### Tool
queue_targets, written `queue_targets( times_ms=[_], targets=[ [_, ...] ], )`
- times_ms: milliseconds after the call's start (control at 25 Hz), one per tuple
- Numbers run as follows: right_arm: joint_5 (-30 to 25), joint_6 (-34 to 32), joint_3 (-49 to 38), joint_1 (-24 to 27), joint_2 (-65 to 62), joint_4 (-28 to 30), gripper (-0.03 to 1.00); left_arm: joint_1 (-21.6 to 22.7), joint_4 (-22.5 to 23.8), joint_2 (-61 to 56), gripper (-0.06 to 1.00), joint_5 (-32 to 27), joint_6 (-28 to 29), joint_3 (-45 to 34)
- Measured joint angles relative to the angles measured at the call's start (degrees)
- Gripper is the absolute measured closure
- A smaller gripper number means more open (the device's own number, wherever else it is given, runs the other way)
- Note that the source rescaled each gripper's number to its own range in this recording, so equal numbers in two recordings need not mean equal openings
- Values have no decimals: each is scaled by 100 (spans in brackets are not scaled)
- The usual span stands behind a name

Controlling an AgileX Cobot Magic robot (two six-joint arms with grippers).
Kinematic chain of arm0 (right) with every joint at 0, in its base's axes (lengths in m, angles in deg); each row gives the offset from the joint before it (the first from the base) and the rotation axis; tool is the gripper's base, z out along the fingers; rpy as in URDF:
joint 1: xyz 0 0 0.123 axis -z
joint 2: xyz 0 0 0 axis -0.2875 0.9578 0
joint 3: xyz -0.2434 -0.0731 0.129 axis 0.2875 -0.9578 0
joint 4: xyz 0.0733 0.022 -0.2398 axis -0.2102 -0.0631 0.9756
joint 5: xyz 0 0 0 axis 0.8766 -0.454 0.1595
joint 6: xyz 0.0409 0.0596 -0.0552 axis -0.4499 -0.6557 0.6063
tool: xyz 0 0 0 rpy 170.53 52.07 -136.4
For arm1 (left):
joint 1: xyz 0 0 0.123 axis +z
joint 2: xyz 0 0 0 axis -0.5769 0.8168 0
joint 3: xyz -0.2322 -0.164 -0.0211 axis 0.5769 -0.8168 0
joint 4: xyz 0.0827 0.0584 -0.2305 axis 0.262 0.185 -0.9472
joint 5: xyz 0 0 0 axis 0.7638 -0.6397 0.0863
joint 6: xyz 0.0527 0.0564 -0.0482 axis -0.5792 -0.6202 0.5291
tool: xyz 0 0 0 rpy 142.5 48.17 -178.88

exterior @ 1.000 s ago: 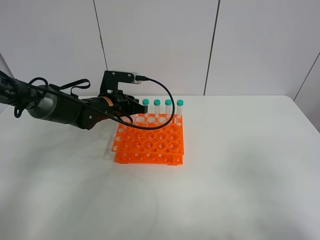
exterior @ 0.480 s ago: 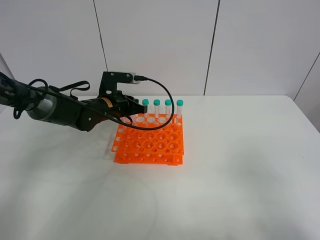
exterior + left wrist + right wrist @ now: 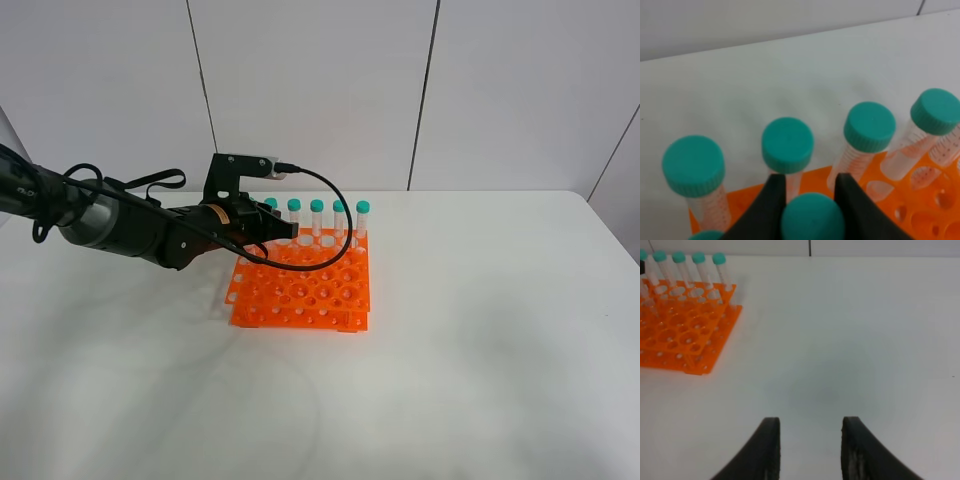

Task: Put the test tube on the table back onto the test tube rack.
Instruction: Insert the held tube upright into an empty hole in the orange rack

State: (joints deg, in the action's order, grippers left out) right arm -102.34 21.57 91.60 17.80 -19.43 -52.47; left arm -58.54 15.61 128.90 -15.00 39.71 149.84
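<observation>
With our left hand (image 3: 811, 200) clamped on the tube (image 3: 812, 217) above the rack (image 3: 300, 290) left of centre, we judge its tip could miss a hole or knock the neighbouring tubes (image 3: 788, 146); our right hand (image 3: 810, 450) hangs apart over the bench (image 3: 865, 340).

We see the test tube rack (image 3: 302, 288) standing on the table (image 3: 480, 350), left of its middle and nearer the far edge than the near one. A row of capped tubes (image 3: 317, 218) stands in the holes along the rack's far side. The left gripper (image 3: 283, 230) sits over that far side, with the test tube (image 3: 812, 217) between its fingers, apparently just in front of the row.
</observation>
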Motion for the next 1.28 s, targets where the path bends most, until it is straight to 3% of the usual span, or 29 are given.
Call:
queue_targets(
  times_ms=[520,800,1280],
  targets=[
    [0,-5,0,0,0,-2,56,0,0,-29,94,283,13,-209],
    [0,-5,0,0,0,-2,56,0,214,-29,94,278,13,-209],
    [0,-5,0,0,0,-2,56,0,244,-11,94,-178,17,71]
  ],
)
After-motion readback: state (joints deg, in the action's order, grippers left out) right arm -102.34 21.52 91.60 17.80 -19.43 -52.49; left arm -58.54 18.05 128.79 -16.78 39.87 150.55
